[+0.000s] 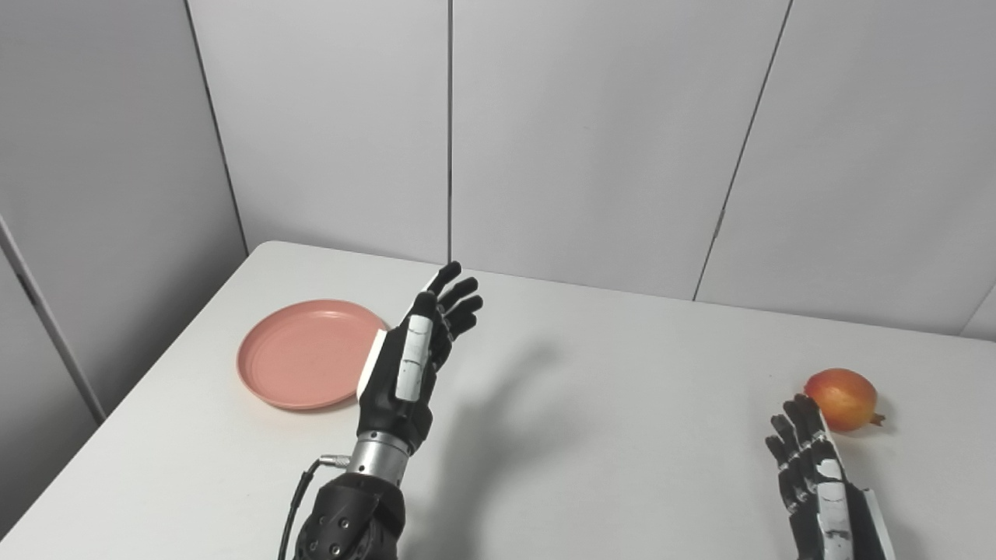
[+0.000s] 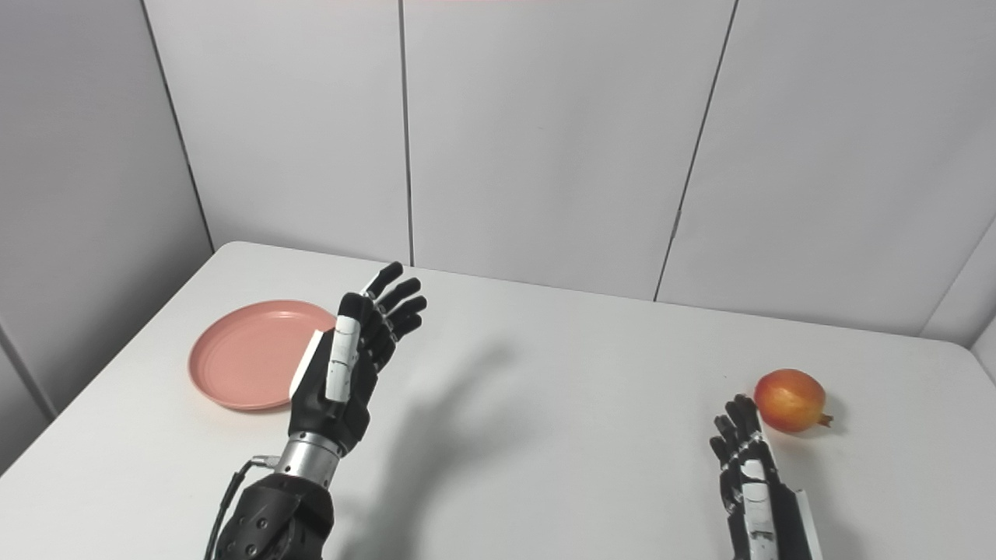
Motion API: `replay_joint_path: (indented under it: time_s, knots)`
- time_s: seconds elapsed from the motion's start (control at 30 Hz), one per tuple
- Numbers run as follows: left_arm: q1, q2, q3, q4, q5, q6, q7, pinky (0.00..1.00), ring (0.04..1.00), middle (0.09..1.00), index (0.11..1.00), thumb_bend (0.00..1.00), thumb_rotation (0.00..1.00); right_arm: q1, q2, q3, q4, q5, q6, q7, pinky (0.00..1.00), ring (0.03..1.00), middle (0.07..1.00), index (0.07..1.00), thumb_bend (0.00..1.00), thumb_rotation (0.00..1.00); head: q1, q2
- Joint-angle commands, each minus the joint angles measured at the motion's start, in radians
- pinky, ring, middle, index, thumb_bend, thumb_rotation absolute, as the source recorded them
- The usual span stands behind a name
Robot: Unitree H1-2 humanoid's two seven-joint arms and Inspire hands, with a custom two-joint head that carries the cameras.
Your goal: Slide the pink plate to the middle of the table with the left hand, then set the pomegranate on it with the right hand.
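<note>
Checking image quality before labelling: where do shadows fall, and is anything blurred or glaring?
Left eye view: left hand raised and open, casting a soft shadow to its right on the table; pink plate sharp, no glare. Right eye view: pomegranate crisp with a faint shadow; right hand cut by the bottom edge.

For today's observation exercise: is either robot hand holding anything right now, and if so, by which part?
Nothing is held. The left hand is raised, open, beside the pink plate; the right hand is open, just short of the pomegranate.
</note>
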Motion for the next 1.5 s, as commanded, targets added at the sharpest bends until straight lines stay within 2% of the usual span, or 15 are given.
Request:
replay_joint_path:
  time_s: [0.0,0.17,0.37,0.6,0.8,0.9,1.03,1.13,1.27,1.47]
  knots:
    - [-0.065,0.026,0.011,-0.026,-0.018,0.007,-0.016,0.88,0.862,0.876,0.867,0.93,0.97,0.059,-0.002,-0.008,0.106,0.002,-0.029,0.013,1.0,0.981,0.978,0.957,0.78,0.87,-0.001,0.0]
    - [-0.126,0.094,0.045,-0.004,-0.038,0.011,-0.033,0.82,0.847,0.848,0.836,0.97,1.0,0.057,-0.001,-0.006,0.112,0.002,-0.034,0.016,1.0,0.976,0.977,0.956,0.77,0.87,-0.003,-0.001]
    - [-0.208,0.22,0.11,0.116,-0.065,-0.062,-0.079,0.84,0.862,0.865,0.876,1.0,1.0,0.059,-0.002,-0.006,0.108,0.004,-0.032,0.017,1.0,0.972,0.978,0.956,0.76,0.87,-0.001,0.002]
    - [-0.272,0.305,0.171,0.173,-0.093,-0.064,-0.101,0.87,0.895,0.882,0.899,1.0,1.0,0.061,-0.001,-0.009,0.105,0.01,-0.026,0.016,1.0,0.971,0.972,0.941,0.78,0.85,0.001,0.003]
    - [-0.323,0.378,0.242,0.296,-0.115,-0.098,-0.096,0.85,0.863,0.852,0.901,1.0,0.99,0.067,-0.004,-0.01,0.095,0.007,-0.024,0.015,1.0,0.972,0.972,0.934,0.76,0.85,0.001,0.009]
    - [-0.349,0.407,0.271,0.376,-0.151,-0.113,-0.12,0.84,0.863,0.862,0.9,1.0,0.97,0.067,-0.006,-0.011,0.094,0.013,-0.022,0.018,1.0,0.971,0.971,0.929,0.75,0.85,0.003,0.011]
    - [-0.377,0.452,0.296,0.514,-0.174,-0.175,-0.16,0.89,0.886,0.9,0.948,1.0,0.96,0.069,-0.01,-0.011,0.091,0.014,-0.017,0.021,1.0,0.975,0.974,0.92,0.76,0.85,0.005,0.014]
    - [-0.394,0.473,0.307,0.61,-0.174,-0.23,-0.17,0.89,0.883,0.894,0.96,1.0,0.95,0.069,-0.012,-0.011,0.091,0.011,-0.019,0.021,1.0,0.975,0.975,0.918,0.76,0.86,0.004,0.015]
    - [-0.418,0.491,0.326,0.745,-0.18,-0.31,-0.178,0.89,0.88,0.894,0.941,1.0,0.93,0.073,-0.014,-0.012,0.087,0.013,-0.018,0.022,1.0,0.972,0.973,0.911,0.77,0.86,0.0,0.022]
    - [-0.451,0.511,0.32,0.912,-0.169,-0.394,-0.189,0.92,0.91,0.917,0.976,1.0,0.93,0.077,-0.017,-0.013,0.082,0.013,-0.017,0.024,1.0,0.972,0.975,0.909,0.77,0.85,0.003,0.025]
